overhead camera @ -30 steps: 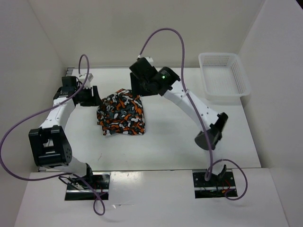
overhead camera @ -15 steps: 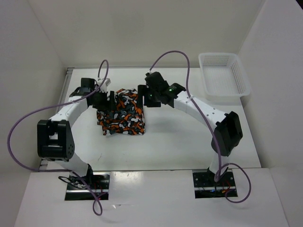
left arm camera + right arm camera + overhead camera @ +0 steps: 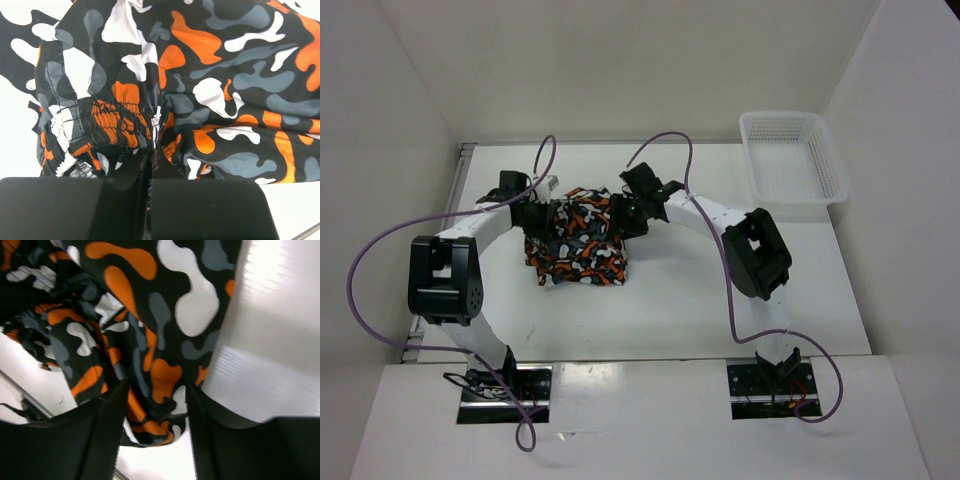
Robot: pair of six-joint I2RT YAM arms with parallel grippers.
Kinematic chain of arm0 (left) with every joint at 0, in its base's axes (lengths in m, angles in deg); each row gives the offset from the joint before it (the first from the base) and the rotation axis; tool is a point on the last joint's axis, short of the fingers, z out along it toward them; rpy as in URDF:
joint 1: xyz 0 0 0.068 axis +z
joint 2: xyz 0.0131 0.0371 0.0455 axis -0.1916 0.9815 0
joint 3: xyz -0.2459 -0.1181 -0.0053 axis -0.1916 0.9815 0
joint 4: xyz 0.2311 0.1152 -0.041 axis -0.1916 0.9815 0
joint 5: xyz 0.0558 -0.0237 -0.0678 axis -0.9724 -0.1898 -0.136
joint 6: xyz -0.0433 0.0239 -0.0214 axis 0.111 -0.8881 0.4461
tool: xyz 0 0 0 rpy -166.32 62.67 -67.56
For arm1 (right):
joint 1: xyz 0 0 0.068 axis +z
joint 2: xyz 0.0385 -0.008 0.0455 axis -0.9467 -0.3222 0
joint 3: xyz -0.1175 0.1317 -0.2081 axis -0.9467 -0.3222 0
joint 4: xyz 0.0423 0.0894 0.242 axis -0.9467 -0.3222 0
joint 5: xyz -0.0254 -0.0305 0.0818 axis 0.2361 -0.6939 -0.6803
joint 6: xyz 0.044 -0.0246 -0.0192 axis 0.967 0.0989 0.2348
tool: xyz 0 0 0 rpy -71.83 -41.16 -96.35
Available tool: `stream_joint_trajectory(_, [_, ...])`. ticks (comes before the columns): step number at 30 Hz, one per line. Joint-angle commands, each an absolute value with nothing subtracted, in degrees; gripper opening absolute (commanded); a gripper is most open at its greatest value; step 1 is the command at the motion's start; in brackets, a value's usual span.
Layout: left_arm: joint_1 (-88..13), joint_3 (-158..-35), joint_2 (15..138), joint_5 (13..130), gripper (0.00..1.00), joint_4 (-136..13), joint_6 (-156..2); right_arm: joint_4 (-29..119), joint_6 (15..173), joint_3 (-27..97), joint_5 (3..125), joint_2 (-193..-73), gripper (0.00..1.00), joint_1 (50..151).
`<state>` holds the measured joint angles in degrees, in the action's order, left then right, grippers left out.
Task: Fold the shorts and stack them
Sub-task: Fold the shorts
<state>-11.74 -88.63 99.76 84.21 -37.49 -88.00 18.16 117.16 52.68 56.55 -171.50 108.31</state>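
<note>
The shorts (image 3: 578,245) are lying bunched on the table (image 3: 720,300), seemingly half-folded, with stacking not yet done. The left gripper (image 3: 150,165) is pinching their waistband, jaws together. The right gripper (image 3: 156,400) is straddling their edge, jaws apart.

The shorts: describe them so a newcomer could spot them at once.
On the white table, look at the far middle, between the left gripper and the right gripper. The shorts lie there in a rumpled heap. Their blotchy orange, white, grey and black camouflage sets them apart from the plain white mesh basket.

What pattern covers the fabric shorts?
Soft fabric shorts: orange, white, grey, black camouflage; left wrist view.
</note>
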Motion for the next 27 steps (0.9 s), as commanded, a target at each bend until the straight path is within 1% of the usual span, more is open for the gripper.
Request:
stream_joint_trajectory(1, [-12.0,-89.0,97.0,89.2,0.00,-38.4,-88.2,22.8,115.8,53.9,53.4,-172.4,0.53,107.9])
stream_joint_trajectory(2, [-12.0,-89.0,96.4,90.0,0.00,-38.4,-88.2,22.8,115.8,53.9,53.4,-172.4,0.47,107.9])
stream_joint_trajectory(3, [-12.0,-89.6,95.3,90.8,0.00,-38.4,-88.2,22.8,115.8,53.9,53.4,-172.4,0.32,107.9])
stream_joint_trajectory(4, [-12.0,-89.6,94.7,92.5,0.00,-38.4,-88.2,22.8,115.8,53.0,53.4,-171.9,0.24,107.9])
stream_joint_trajectory(5, [-12.0,-89.6,93.4,93.5,0.00,-38.4,-88.2,22.8,115.8,51.1,54.0,-171.0,0.09,107.2])
stream_joint_trajectory(7, [-12.0,-89.0,92.0,95.6,0.00,-38.4,-88.2,23.7,116.8,48.8,54.7,-167.4,0.00,105.9])
stream_joint_trajectory(8, [-10.8,-88.1,90.6,98.7,0.00,-38.4,-88.2,24.3,116.8,46.6,54.7,-166.3,0.00,105.4])
stream_joint_trajectory(10, [-9.9,-85.7,89.0,101.3,0.00,-38.4,-88.2,24.4,116.8,44.5,54.7,-163.2,0.00,104.2])
stream_joint_trajectory(15, [-8.8,-81.6,85.3,106.7,0.00,-37.0,-88.2,24.4,115.8,39.8,56.0,-161.2,0.00,103.4])
stream_joint_trajectory(20, [-6.2,-80.9,84.2,107.2,0.00,-34.2,-88.2,24.9,116.3,38.1,56.0,-161.2,0.00,103.4])
stream_joint_trajectory(22, [-4.4,-80.9,84.7,105.4,0.00,-33.5,-88.2,25.4,116.3,38.1,56.0,-161.2,0.00,103.4])
stream_joint_trajectory(23, [-3.8,-80.9,85.3,105.4,0.00,-33.5,-88.2,25.4,116.3,38.1,56.0,-161.2,0.01,103.4])
stream_joint_trajectory(24, [-3.8,-80.9,86.2,104.3,0.00,-34.4,-88.2,26.0,116.3,38.1,55.3,-161.2,0.05,104.1])
stream_joint_trajectory(25, [-3.8,-80.9,88.3,102.8,0.09,-34.4,-88.2,26.0,116.3,38.7,55.3,-161.2,0.17,104.6])
stream_joint_trajectory(26, [-3.8,-81.9,89.5,102.0,0.24,-35.3,-88.2,26.0,116.3,39.6,55.3,-162.1,0.19,105.1])
stream_joint_trajectory(27, [-3.8,-82.6,90.5,102.0,0.33,-35.9,-88.2,26.0,116.3,40.3,55.3,-163.3,0.20,106.3])
